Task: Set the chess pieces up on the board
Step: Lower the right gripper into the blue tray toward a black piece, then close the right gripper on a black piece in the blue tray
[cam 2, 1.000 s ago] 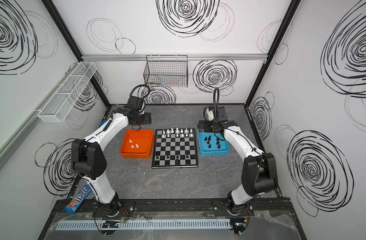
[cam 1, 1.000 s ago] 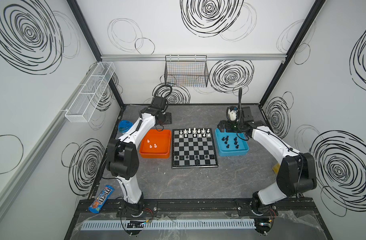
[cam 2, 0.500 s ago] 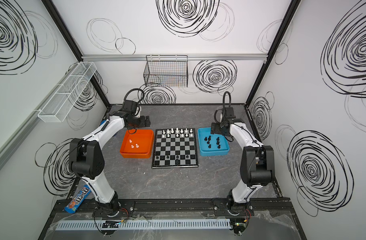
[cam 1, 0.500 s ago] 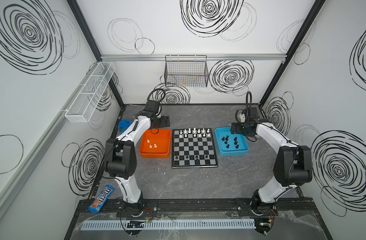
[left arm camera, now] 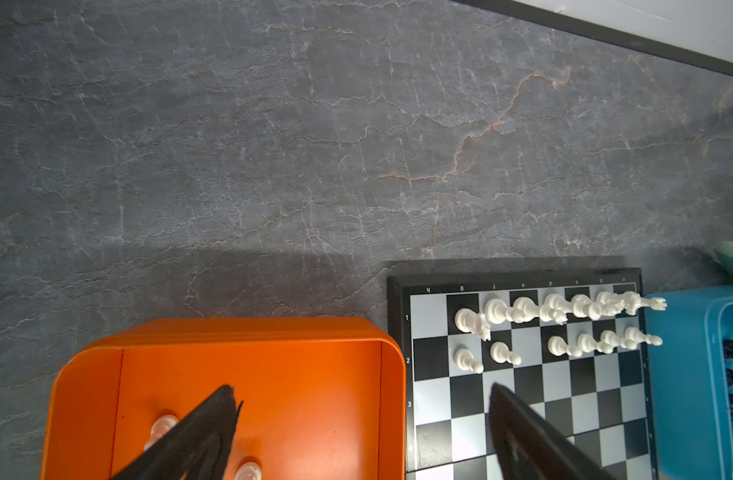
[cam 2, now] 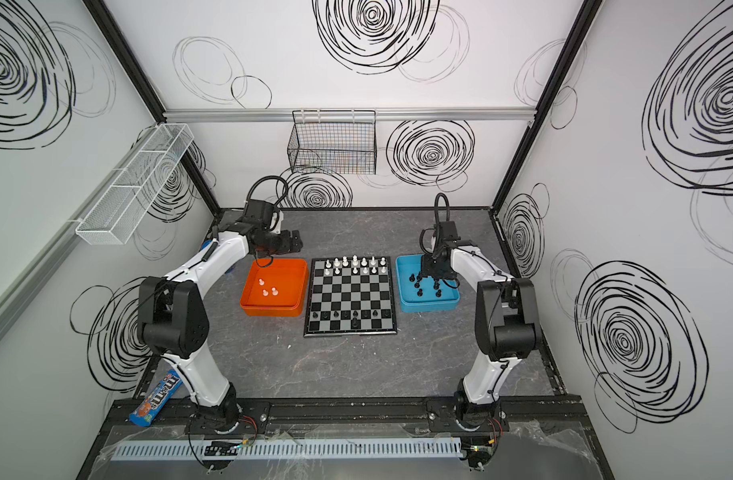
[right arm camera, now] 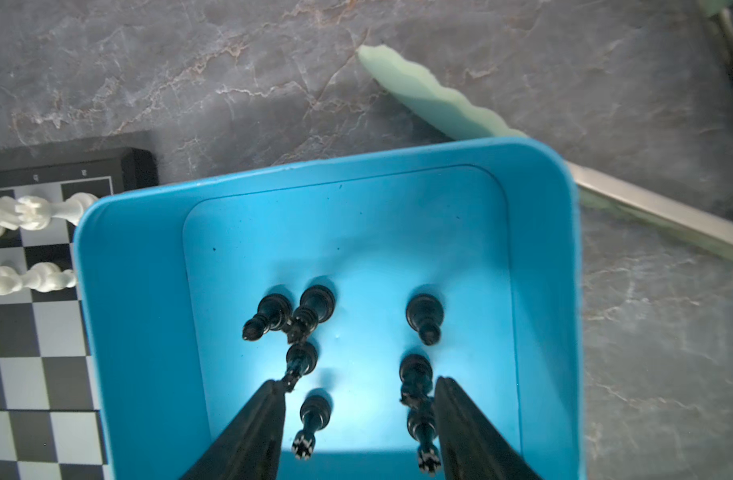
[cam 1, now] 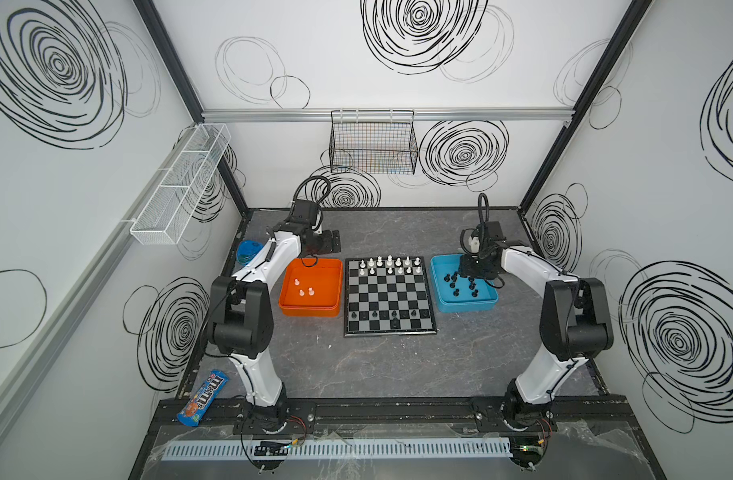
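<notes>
The board (cam 1: 387,299) (cam 2: 350,297) lies mid-table, with white chess pieces (cam 1: 389,266) on its two far rows and a few black ones (cam 1: 394,318) on the near rows. Three white pieces (cam 1: 303,290) stand in the orange tray (cam 1: 290,309). Several black pieces (cam 1: 460,284) stand in the blue tray (cam 1: 466,307). My left gripper (cam 1: 329,241) (left arm camera: 362,390) hangs open and empty over the orange tray's far edge. Above the blue tray, my right gripper (cam 1: 466,274) (right arm camera: 356,382) has its jaws apart over black pieces (right arm camera: 315,409), clamping none.
A candy pack (cam 1: 202,399) lies at the front left and a blue round lid (cam 1: 248,251) behind the left arm. A pale green tool (right arm camera: 431,99) lies behind the blue tray. A wire basket (cam 1: 373,145) and a mesh shelf (cam 1: 182,183) hang on the walls.
My right gripper has come lower over the blue tray and its jaws have narrowed. My left gripper has shifted only slightly over the orange tray's far edge.
</notes>
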`<state>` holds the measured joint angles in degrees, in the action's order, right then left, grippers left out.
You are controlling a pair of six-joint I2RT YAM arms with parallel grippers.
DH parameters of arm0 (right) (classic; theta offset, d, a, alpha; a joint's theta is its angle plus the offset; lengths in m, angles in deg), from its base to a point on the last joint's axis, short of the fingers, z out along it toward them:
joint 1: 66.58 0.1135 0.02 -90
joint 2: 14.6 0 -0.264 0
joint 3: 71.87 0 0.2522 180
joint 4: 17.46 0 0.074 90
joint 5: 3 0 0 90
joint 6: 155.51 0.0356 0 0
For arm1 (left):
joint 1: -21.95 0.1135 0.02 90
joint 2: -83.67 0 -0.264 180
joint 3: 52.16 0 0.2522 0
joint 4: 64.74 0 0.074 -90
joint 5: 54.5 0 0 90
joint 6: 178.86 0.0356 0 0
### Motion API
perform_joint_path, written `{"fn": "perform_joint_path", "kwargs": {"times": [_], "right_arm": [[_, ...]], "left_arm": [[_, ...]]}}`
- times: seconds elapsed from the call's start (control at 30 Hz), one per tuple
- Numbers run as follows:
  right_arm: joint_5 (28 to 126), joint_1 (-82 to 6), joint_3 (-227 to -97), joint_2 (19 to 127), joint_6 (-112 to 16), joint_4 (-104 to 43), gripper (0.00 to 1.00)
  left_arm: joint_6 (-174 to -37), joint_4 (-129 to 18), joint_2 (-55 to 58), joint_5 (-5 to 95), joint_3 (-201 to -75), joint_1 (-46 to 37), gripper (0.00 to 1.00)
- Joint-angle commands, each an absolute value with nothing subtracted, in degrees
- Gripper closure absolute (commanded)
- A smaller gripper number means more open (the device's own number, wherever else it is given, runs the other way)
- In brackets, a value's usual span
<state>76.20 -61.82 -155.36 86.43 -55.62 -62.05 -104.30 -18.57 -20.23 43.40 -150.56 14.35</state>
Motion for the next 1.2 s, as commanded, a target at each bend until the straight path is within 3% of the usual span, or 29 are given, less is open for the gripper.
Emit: {"fn": "perform_joint_path", "kwargs": {"times": [0.0,0.83,1.17], "right_arm": [[76.4,-61.3,-158.1,88.1,-55.6,-60.7,0.42],[77.6,-59.4,-160.8,95.0,-54.7,-59.9,0.55],[77.9,-59.2,-160.8,95.9,-54.5,-60.2,0.65]], "left_arm": [[-103.7,-20.3,-19.7,44.2,-149.8,14.9,0.03],[-103.6,-20.2,-20.5,45.0,-149.8,15.2,0.03],[-103.6,-20.1,-20.6,45.2,-149.8,15.1,0.03]]}}
